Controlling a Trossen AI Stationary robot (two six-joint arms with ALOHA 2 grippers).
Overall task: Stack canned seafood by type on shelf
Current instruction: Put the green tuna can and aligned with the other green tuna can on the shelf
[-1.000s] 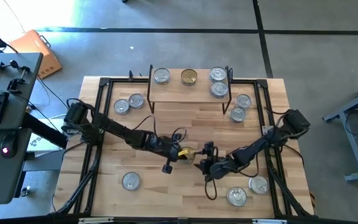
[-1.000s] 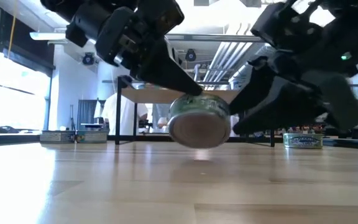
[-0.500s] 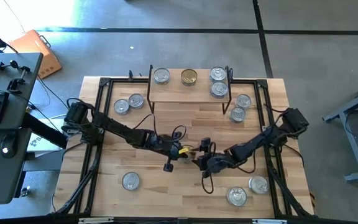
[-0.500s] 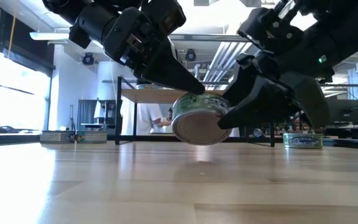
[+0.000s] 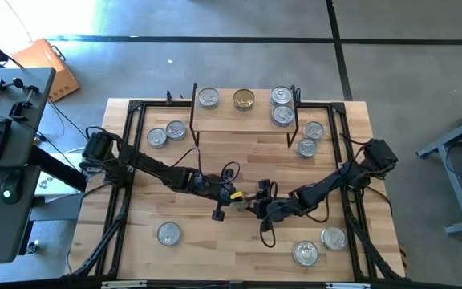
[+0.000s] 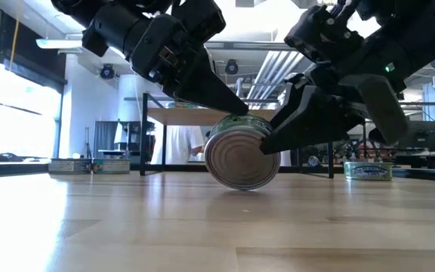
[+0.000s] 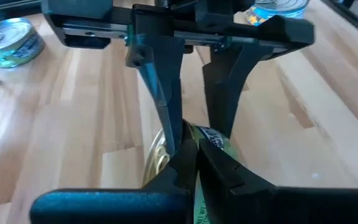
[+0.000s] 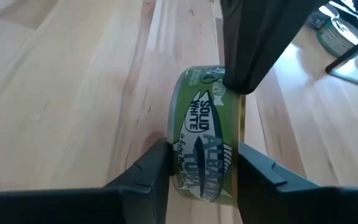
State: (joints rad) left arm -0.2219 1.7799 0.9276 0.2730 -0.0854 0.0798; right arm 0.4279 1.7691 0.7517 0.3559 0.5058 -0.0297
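Wood tabletop (image 6: 127,227); round green-labelled tin (image 6: 242,157) on edge.

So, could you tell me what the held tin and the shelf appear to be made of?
Tin: apparently metal, its shiny end ringed with ridges, with a glossy green printed label round the side. Shelf: light wood-look top, matte, on thin black legs, probably metal.

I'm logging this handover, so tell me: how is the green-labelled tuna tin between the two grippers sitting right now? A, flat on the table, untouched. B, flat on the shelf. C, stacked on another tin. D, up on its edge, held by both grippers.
D: the green-labelled tin stands on edge, left gripper pinching its rim, right gripper straddling its sides.
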